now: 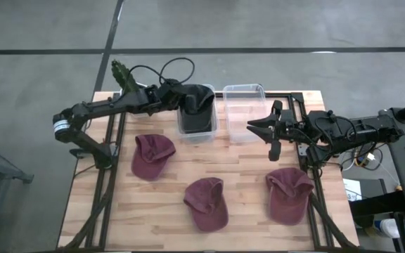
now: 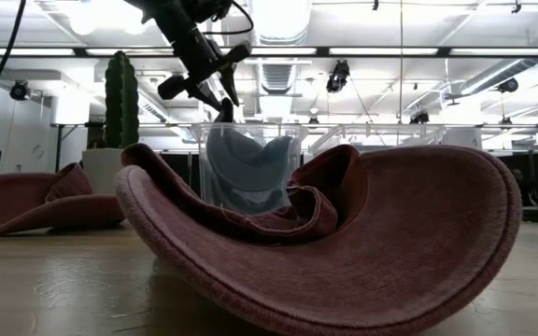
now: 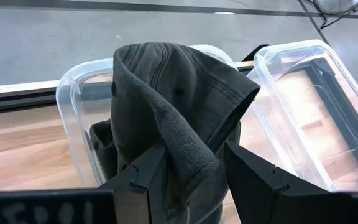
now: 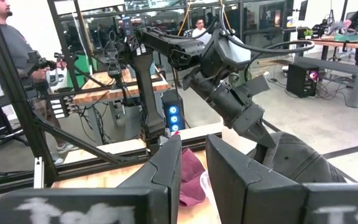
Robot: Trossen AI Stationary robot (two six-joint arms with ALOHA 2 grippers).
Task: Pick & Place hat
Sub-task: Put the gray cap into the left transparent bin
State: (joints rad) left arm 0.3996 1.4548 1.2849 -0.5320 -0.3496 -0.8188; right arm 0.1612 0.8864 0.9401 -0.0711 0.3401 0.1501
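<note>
dark grey fabric filled the scene's busiest spot: a charcoal hat (image 1: 197, 105) hung from the left gripper over the left clear bin (image 1: 197, 131). the left gripper (image 1: 188, 104) sat right at that bin, and the left wrist view showed its two fingers (image 3: 143, 177) closed on either side of a fold of the hat (image 3: 179, 112), pinching the cloth between them. in the low view the same gripper (image 2: 215, 89) came down from above toward the bin (image 2: 247, 168), with the grey hat (image 2: 246, 173) showing through the clear wall.

just beside it stood a second clear bin (image 1: 245, 112), with only the wood showing through its floor. the right gripper (image 1: 262, 131) hovered near that bin's front corner, above the table (image 1: 118, 211). the right wrist view showed its fingers (image 4: 166, 168) with just a narrow gap and nothing between them, but i could not tell how far apart they stood.

three maroon hats lay on the wooden table in front of the bins: one at the left (image 1: 151, 155), one in the middle near the front edge (image 1: 207, 203), and one at the right (image 1: 288, 194). they were well apart from each other and from both grippers. the low view was mostly filled by the upturned underside of the middle one (image 2: 344, 243).

in the right wrist view a person (image 4: 8, 43) stood in the room beyond the table.
</note>
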